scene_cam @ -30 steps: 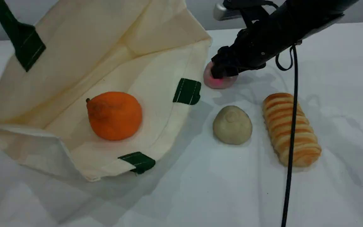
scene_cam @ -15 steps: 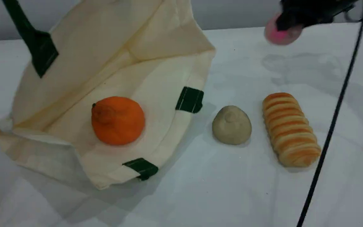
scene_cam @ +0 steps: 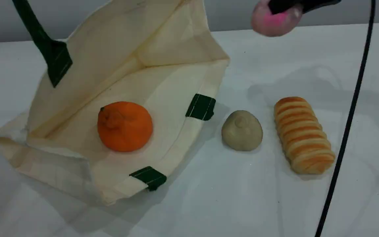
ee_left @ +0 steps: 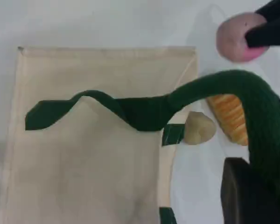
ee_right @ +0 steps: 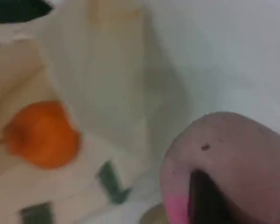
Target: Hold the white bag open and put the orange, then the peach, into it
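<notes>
The table [scene_cam: 275,204] is white and carries everything, with the white bag [scene_cam: 163,85] as its biggest thing. The white bag lies on its side with its mouth gaping, its upper wall lifted by a dark green handle [ee_left: 144,109] that runs up into the left gripper [ee_left: 252,186], whose jaws are closed on that handle. Inside the bag, on its lower wall, sits the orange [scene_cam: 125,126]. Just beside the bag's mouth lies a striped bread roll [scene_cam: 303,134], the farther of two items there; a beige bun [scene_cam: 242,130] rests between the roll and the bag's rim. A black cable [scene_cam: 347,131] hangs past the roll. Above the table, beyond the bag's far corner and clear of it, the right gripper [scene_cam: 286,6] has its jaws clamped on the peach [scene_cam: 273,21], held in the air.
</notes>
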{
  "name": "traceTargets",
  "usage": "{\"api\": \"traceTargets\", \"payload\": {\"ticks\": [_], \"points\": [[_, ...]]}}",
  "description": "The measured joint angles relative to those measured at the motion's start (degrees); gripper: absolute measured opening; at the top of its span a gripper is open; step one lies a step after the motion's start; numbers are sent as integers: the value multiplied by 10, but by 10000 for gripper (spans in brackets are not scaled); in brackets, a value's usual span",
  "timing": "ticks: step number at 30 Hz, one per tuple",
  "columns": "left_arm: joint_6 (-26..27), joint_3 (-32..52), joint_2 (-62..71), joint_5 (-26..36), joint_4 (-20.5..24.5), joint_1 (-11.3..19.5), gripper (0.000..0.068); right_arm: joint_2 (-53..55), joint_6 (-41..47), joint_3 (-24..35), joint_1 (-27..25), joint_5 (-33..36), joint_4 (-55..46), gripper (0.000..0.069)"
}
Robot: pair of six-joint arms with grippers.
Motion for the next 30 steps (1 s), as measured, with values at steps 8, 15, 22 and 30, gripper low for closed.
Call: {"api": "traceTargets", "payload": {"ticks": [8,15,22,30], "points": [[-4,-46,0,1,0,0,67,1,0,0,93,25,10,309],[-4,-45,3,0,-9,-1,67,1,6,0,194,-20,23,309],[-4,-45,3,0,-23,-1,67,2,6,0,275,-121,47,309],[-4,-45,3,0,-39,-1,67,8,-15,0,333,-301,83,309]]}}
